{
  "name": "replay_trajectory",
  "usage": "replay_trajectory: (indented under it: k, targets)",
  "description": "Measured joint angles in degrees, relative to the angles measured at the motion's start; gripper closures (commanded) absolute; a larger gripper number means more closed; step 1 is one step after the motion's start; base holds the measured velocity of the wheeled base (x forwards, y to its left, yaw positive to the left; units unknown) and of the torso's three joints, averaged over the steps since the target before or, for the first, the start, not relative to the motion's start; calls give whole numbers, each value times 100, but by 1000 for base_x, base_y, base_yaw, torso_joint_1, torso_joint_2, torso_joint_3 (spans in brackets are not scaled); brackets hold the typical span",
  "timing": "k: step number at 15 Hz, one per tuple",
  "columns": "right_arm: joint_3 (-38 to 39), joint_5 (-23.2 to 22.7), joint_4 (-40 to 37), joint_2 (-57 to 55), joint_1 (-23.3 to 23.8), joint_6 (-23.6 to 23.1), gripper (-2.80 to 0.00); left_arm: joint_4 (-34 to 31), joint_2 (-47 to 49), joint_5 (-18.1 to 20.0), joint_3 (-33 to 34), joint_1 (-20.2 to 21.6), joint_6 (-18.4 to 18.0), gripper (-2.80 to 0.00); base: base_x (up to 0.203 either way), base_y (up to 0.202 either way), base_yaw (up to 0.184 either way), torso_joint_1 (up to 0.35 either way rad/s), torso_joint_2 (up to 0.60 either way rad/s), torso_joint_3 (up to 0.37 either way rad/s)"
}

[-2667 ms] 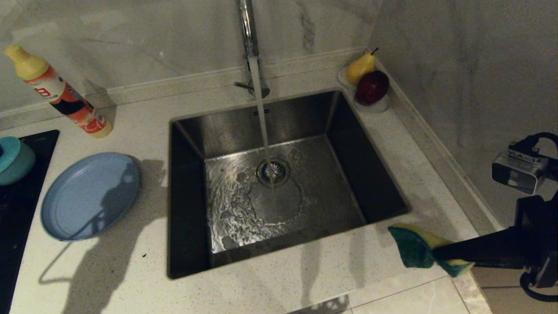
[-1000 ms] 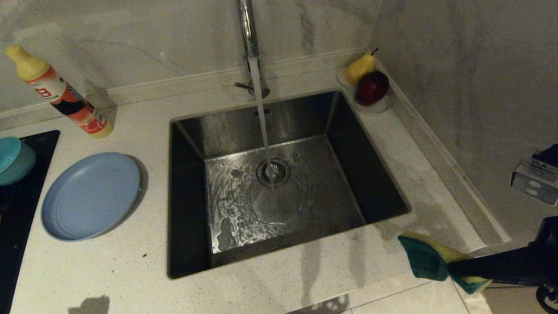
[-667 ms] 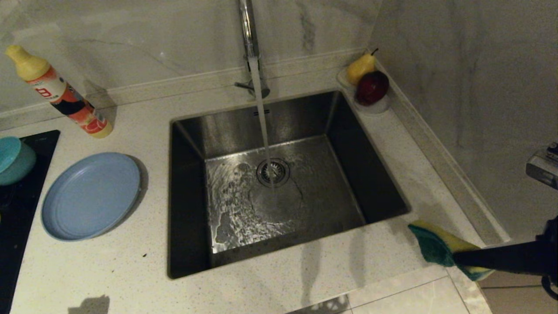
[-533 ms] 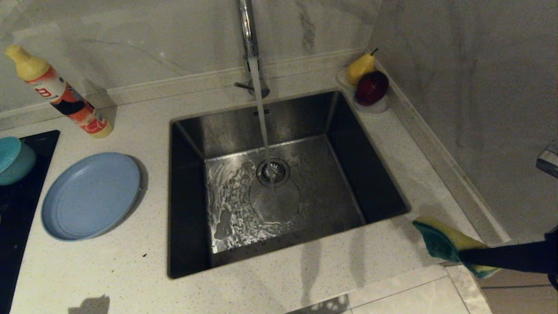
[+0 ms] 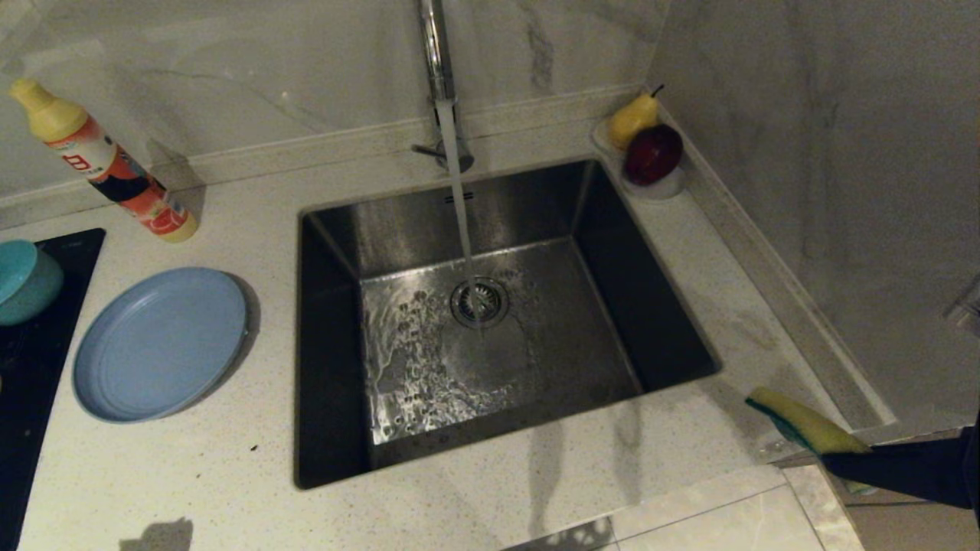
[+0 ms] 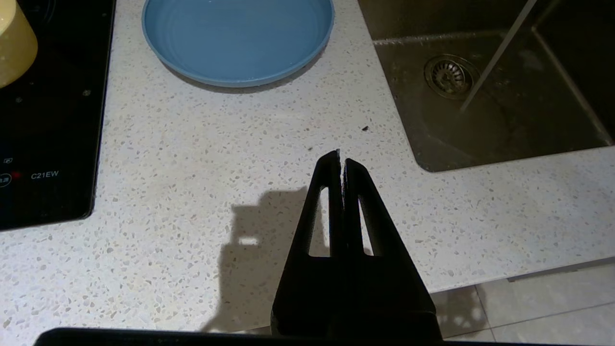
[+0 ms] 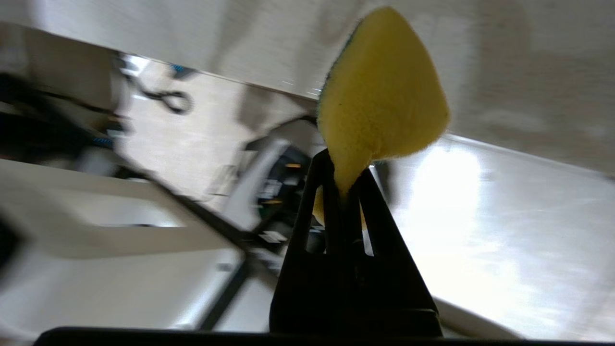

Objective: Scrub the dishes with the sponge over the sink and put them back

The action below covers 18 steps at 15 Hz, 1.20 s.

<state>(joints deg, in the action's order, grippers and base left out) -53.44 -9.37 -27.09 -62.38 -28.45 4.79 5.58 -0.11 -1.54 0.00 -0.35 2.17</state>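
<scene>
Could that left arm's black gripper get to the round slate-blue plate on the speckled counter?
Probably yes. The left gripper hangs shut and empty above bare speckled counter, with nothing between it and the slate-blue plate; it would have to open first.

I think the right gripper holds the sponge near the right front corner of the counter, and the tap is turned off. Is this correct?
Not quite. The right gripper does hold the sponge there, but the tap is running: the head view shows a stream of water falling onto the drain of the sink.
</scene>
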Motion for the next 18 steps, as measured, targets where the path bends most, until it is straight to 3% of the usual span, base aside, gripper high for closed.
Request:
replay_trajectory:
  k: [3,7,14,18]
  targets:
    - [709,1088,695,122,-219,-591,0,0,0,0,0,2,0,0,0,0,0,0,0,0]
    - [1955,2052,2384,190,-90,-1741,0,0,0,0,0,0,-2,0,0,0,0,0,0,0]
    - [3014,2325,4436,-16,84,-2726,0,-2,1,-2,0,0,0,0,0,0,0,0,0,0]
    - [3824,2524,6386,-624,100,-3418,0,-2,1,2,0,0,0,0,0,0,0,0,0,0]
